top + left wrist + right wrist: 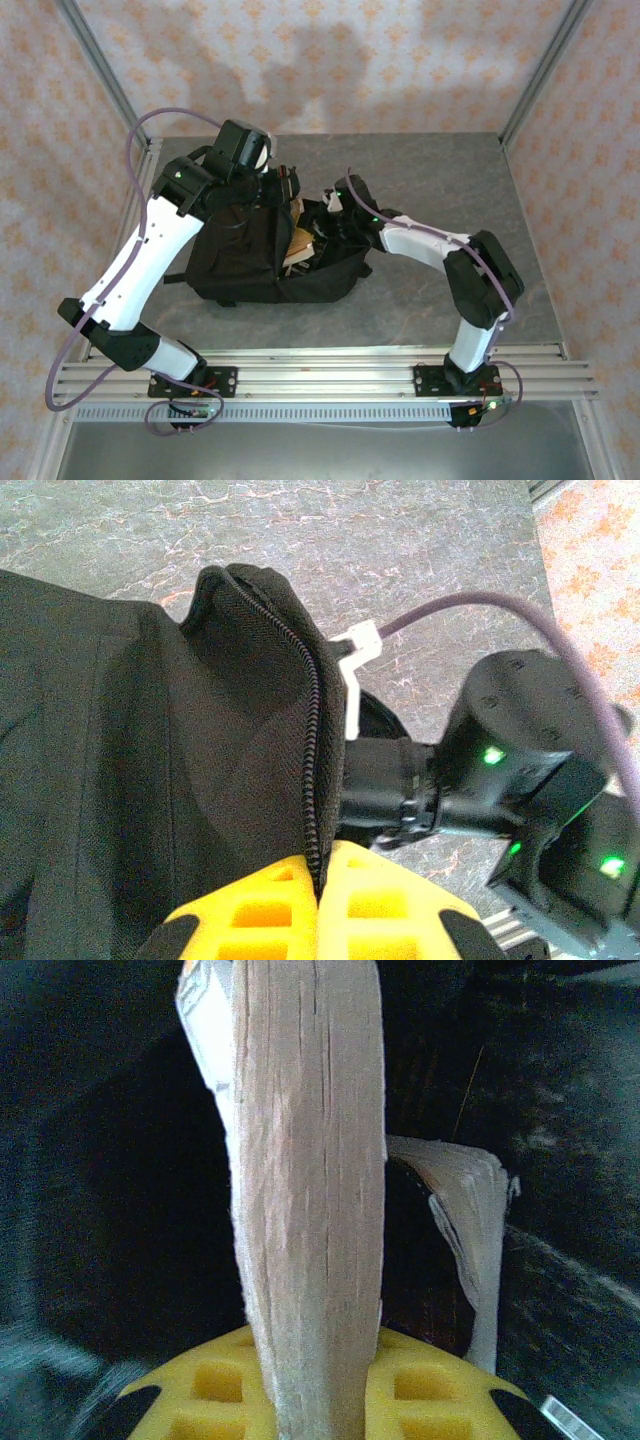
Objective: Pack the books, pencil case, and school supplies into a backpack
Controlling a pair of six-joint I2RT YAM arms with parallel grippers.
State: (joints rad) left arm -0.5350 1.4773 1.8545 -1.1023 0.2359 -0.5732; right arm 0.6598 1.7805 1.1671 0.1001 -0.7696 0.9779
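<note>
The black backpack (240, 262) lies open in the middle of the table. My left gripper (283, 187) sits at its far rim, its yellow fingers shut on the zip edge of the backpack (250, 730); the left gripper (322, 885) pinches that seam flat. My right gripper (332, 222) reaches into the opening. The right gripper (315, 1400) is shut on a paperback book (310, 1180), seen from its pale page edge, standing inside the dark interior. A second book (470, 1230) leans just to the right. Books (300, 248) show in the mouth of the bag. The pencil case and school supplies are out of view.
The right arm's wrist (500, 780) with its purple cable lies close beside the held rim. Grey marbled table (450, 180) surrounds the backpack. Frame posts stand at the back corners, and the rail (320, 375) with the arm bases runs along the near edge.
</note>
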